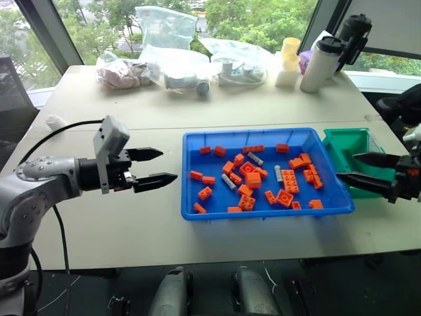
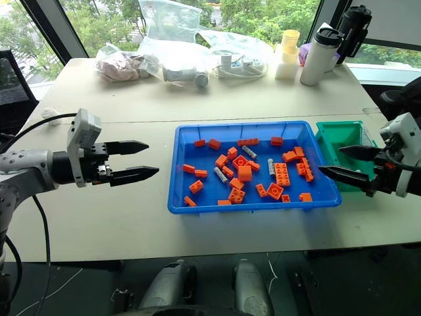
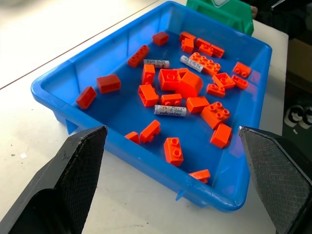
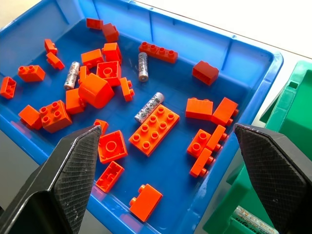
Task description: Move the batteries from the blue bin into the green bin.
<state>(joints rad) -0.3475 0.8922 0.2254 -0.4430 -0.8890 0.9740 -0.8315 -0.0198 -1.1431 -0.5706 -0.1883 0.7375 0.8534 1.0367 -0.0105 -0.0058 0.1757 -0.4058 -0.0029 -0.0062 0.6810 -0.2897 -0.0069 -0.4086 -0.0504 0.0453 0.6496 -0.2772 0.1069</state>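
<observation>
I've got both arms hanging off the tray with nothing in them: the left gripper [image 1: 155, 167] sits at the centre-left of the head view over bare table, fingers spread apart, and the right gripper [image 1: 360, 169] at the right edge is spread wide too, hovering above the near end of the green bin [image 1: 347, 146]. The blue bin [image 1: 197, 204] fills the middle of the frame, the green one butted against its right wall. I count three batteries [image 4: 149, 107] among the orange bricks [image 4: 154, 128], all in the tray's middle band: one left of centre, one toward the far wall, one right of centre beside a flat plate. The right wrist view shows what looks like one battery already lying in the green bin at the bottom right. So I judge this a reach between picks. Next I'd send the right claw to the nearest cylinder, aligned across it, clear of that brick plate
</observation>
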